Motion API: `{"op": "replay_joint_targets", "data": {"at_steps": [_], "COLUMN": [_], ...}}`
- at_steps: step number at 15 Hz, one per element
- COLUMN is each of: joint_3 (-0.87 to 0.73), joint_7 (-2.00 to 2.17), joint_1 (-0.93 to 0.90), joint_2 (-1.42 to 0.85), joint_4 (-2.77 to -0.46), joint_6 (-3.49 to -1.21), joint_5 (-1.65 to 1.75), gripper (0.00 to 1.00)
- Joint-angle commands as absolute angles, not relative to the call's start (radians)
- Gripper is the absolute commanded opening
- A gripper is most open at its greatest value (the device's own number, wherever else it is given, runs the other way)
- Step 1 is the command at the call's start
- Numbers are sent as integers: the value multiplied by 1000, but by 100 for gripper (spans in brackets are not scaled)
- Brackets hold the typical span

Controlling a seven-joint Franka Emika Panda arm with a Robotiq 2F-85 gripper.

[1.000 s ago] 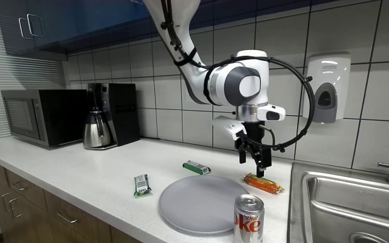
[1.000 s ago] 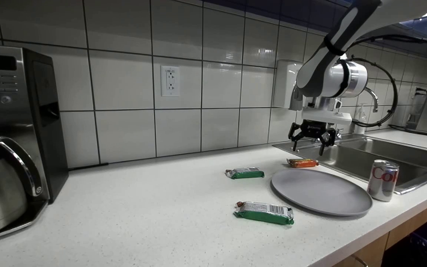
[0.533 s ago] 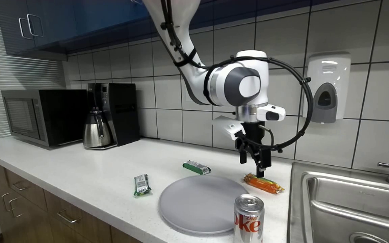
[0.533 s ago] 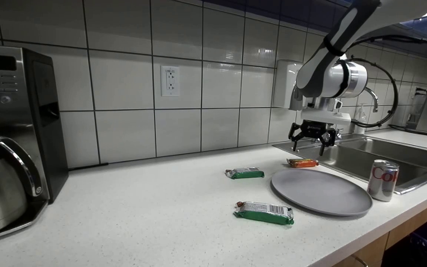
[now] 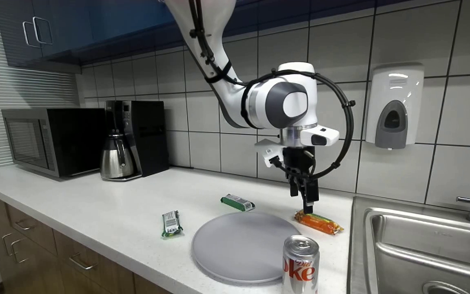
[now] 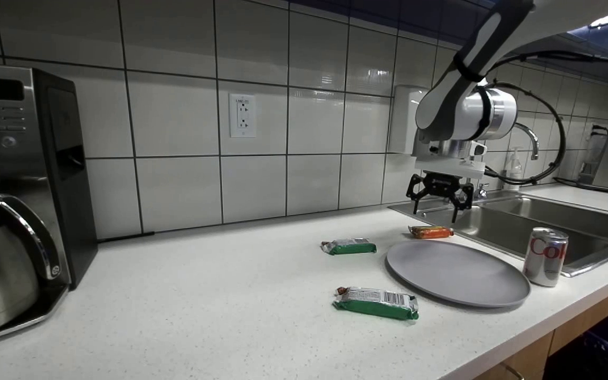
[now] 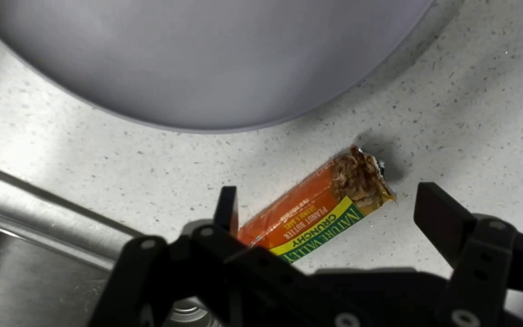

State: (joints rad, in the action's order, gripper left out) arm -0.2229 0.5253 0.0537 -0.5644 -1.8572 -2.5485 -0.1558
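With fingers spread and holding nothing, my gripper (image 5: 301, 201) has just shifted toward nine o'clock in an exterior view, leaving the orange bar (image 5: 318, 223) ungrasped at five o'clock.

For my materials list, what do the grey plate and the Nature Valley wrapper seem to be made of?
Grey plate: probably matte plastic, from its soft sheen; ceramic possible.
Nature Valley wrapper: likely thin glossy plastic film, from its highlights and crinkled end.
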Motion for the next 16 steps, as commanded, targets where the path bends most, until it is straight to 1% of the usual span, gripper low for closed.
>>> {"op": "replay_joint_targets", "data": {"at_steps": [1,5,16], "joint_3": [-265,-291,-294], "joint_7": [646,740,935], "joint_1": [23,16,34], "joint_2": [-599,-636,-734], "joint_4": [-1831,-1807,-1684], "joint_6": [-2562,-2573,-2552], "joint_5": [-143,-138,-159], "gripper": [100,100,100]}}
